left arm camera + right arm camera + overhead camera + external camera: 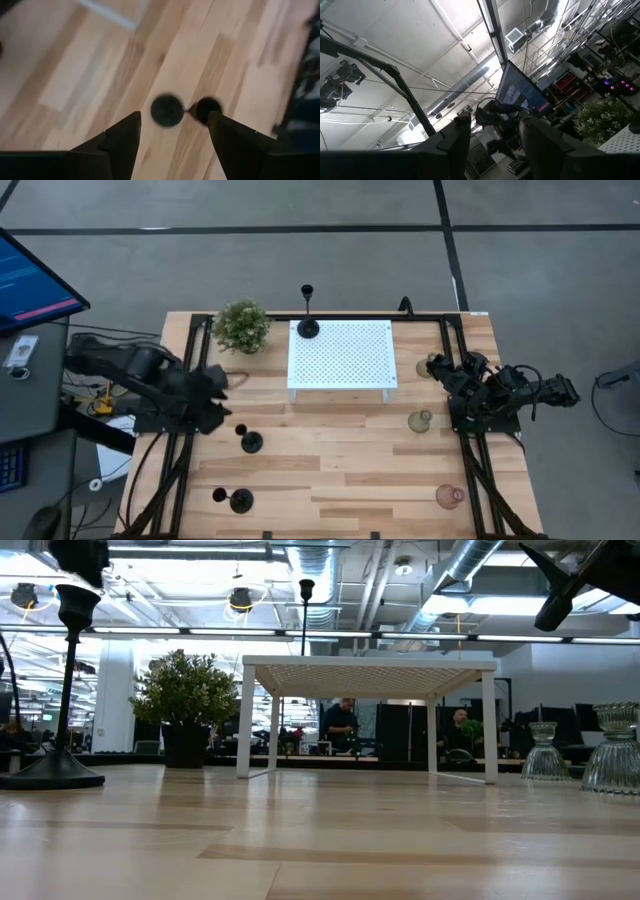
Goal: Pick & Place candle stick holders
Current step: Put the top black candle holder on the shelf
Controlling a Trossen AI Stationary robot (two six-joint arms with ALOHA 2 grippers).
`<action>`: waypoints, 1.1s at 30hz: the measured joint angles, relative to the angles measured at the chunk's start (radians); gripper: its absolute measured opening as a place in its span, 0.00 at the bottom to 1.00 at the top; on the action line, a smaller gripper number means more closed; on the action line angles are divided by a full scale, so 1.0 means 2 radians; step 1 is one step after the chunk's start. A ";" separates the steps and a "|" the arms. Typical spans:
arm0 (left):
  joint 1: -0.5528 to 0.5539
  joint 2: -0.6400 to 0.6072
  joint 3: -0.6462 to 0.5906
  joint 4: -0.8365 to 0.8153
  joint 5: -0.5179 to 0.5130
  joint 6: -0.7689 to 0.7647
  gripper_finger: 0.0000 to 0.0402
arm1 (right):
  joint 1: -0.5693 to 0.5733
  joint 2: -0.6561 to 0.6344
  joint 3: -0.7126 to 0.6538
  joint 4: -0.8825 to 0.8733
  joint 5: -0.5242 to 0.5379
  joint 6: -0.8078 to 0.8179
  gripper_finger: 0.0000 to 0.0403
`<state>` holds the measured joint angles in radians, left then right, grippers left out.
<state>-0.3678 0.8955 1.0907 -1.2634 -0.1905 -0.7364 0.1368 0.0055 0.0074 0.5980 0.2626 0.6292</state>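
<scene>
Wooden counter, left pincer poised above a black holder

Pale wood counter (340, 470) carries a white perforated stand (341, 356), with a tall black holder (307, 326) standing at its corner. Left pincer (222, 412) hangs released, fingers spread, over a short black holder (250, 442). That holder stands upright directly beneath, its stem pointing up at the wrist, round base beside the cup in that view. Right pincer (437, 366) waits by the pale green holders (420, 420), jaws apart, empty, tilted toward the ceiling
</scene>
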 joint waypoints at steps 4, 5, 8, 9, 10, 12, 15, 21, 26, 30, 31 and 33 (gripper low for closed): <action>-0.035 0.000 -0.046 0.007 0.008 -0.037 0.58 | 0.000 0.000 0.000 0.000 0.000 0.000 0.39; -0.045 0.000 -0.056 0.012 0.009 -0.046 0.58 | 0.000 0.000 0.000 0.000 0.000 0.000 0.39; -0.076 0.000 -0.077 0.023 0.016 -0.071 0.58 | 0.000 0.000 0.000 0.000 0.000 0.000 0.39; -0.086 0.001 -0.084 0.033 0.016 -0.080 0.58 | 0.000 0.000 0.000 0.000 0.000 0.000 0.39; -0.096 0.001 -0.089 0.037 0.015 -0.089 0.58 | 0.000 0.000 0.000 0.000 0.000 0.000 0.39; -0.116 0.000 -0.098 0.044 0.008 -0.102 0.58 | 0.000 0.000 0.000 0.000 0.000 0.000 0.39; -0.140 0.000 -0.115 0.084 -0.019 -0.118 0.58 | 0.000 0.000 0.000 0.000 0.000 0.000 0.39; -0.167 0.005 -0.164 0.177 -0.035 -0.131 0.58 | 0.000 0.000 0.000 0.000 0.000 0.000 0.39; -0.174 0.008 -0.196 0.212 -0.037 -0.155 0.58 | 0.000 0.000 0.000 0.000 0.000 0.003 0.39; -0.174 0.008 -0.216 0.232 -0.066 -0.164 0.58 | 0.000 0.000 0.000 0.000 0.000 0.013 0.39; -0.174 0.008 -0.220 0.241 -0.076 -0.164 0.58 | 0.000 0.000 0.000 0.000 0.000 0.013 0.39; -0.174 0.008 -0.229 0.257 -0.094 -0.164 0.58 | 0.000 0.000 0.000 0.000 0.000 0.013 0.39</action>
<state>-0.7162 0.9119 0.6324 -0.7492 -0.3782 -1.0641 0.1368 0.0058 0.0074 0.5976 0.2630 0.6556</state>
